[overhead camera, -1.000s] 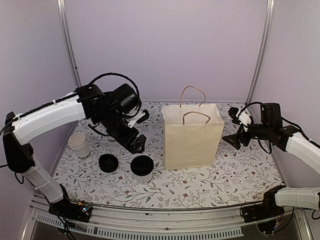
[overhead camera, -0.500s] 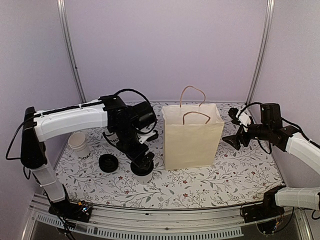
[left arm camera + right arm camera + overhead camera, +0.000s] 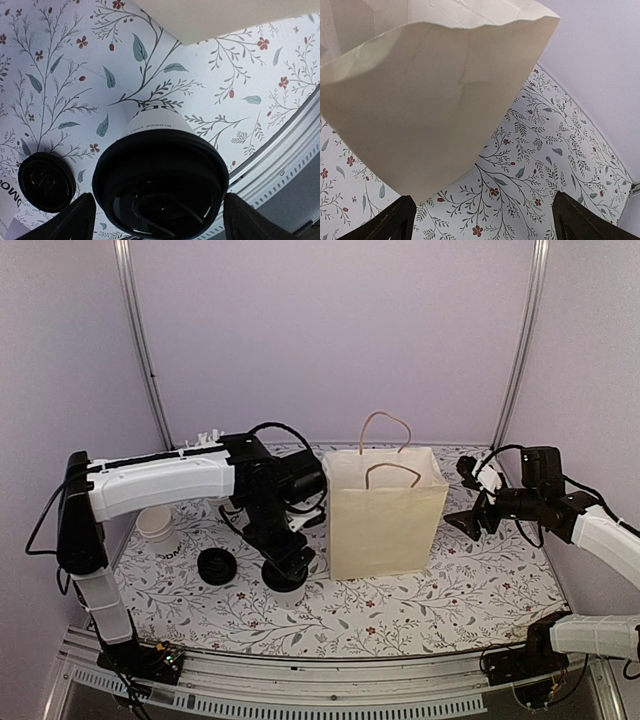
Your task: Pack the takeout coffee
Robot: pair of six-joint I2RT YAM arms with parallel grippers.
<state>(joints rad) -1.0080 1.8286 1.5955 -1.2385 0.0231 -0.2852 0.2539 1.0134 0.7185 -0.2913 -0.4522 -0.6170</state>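
The takeout coffee (image 3: 160,187) stands upright at the near left of the table (image 3: 480,590), directly beneath the left gripper (image 3: 288,556), whose fingers are spread either side of its black lid, not yet pinching. The paper bag (image 3: 385,515) stands just right of it. The right gripper (image 3: 485,220), also spread, is beyond the bag.

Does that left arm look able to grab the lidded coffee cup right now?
Probably yes. The left gripper hangs open right above the coffee cup, a finger on each side of it, with nothing between. The bag and the loose lid stand clear.
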